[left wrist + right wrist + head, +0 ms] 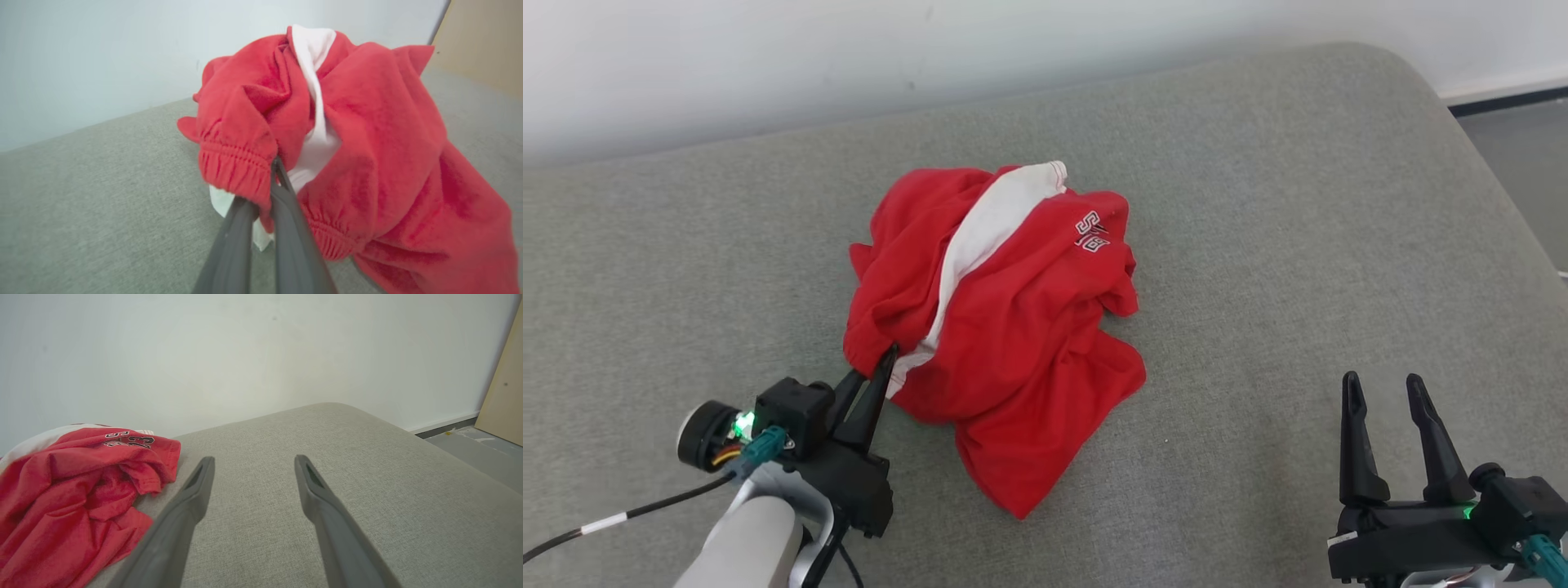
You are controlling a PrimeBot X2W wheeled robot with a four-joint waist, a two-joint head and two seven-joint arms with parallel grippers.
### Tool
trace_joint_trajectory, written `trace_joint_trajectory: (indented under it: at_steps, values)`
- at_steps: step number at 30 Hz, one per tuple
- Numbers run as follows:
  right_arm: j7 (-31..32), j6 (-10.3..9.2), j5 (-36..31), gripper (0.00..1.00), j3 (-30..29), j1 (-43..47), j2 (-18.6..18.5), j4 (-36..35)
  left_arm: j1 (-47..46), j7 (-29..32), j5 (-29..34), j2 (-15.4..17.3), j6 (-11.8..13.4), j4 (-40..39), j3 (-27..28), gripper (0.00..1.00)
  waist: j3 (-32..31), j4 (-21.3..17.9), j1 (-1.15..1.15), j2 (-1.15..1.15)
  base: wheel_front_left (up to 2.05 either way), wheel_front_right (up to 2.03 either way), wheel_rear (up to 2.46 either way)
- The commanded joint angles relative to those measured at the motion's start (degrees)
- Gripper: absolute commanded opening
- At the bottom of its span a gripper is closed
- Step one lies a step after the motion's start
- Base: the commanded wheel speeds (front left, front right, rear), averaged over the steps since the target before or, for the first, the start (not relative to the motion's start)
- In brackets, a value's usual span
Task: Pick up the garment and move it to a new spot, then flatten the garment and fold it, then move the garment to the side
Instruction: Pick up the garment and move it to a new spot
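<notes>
Jaws first, from the head: pinched together on the left gripper (882, 365), biting the near hem of the garment (1005, 327), crumpled mid-couch (1258, 245); spread wide and empty on the right gripper (1387, 390), well apart. From the left wrist: clamped on red elastic hem beside white lining. From the right wrist: gaping over bare couch. Gripped, seemingly, not yet lifted; left to do: move, flatten, fold, set aside.
</notes>
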Motion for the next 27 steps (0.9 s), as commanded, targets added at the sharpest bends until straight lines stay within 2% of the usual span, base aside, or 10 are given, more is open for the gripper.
trace_joint_trajectory:
  at_steps: [1, 4, 9, 19, 27]
  values:
    - [0.0, 0.15, 0.0, 1.00, 0.0, 0.5, -0.1, 0.1, -0.8, -0.2, 0.4, 0.3, 0.1, -0.7, 0.1, 0.00, -1.4, 1.2, -0.01, -0.01, 0.00, 0.00, 0.00]
    - [0.0, 0.15, 0.4, 1.00, 0.3, 0.7, -0.1, 0.6, -2.3, -0.2, 1.2, 0.6, 0.1, -3.4, -0.4, 0.00, -2.8, 2.1, -0.01, -0.01, 0.00, 0.00, 0.00]
    - [0.0, 0.15, 0.8, 1.00, 0.7, 0.9, -0.1, 1.3, -8.6, 0.4, 1.6, 1.7, 0.1, -7.0, -4.3, 0.00, -4.8, 2.9, -0.01, -0.01, 0.00, 0.00, 0.00]
    - [0.0, 0.15, 2.6, 1.00, 1.5, 1.1, -0.1, 1.7, -29.4, 4.9, -1.5, 4.4, 0.1, -10.6, -9.5, 0.00, -4.7, 0.9, -0.01, -0.01, 0.00, 0.00, 0.00]
    - [0.0, 0.15, 3.1, 1.00, 1.1, 0.9, -0.1, 1.4, -45.0, 6.0, -4.6, 4.3, 0.1, -8.7, -12.4, 0.00, -3.5, 0.0, -0.01, -0.01, 0.00, 0.00, 0.00]
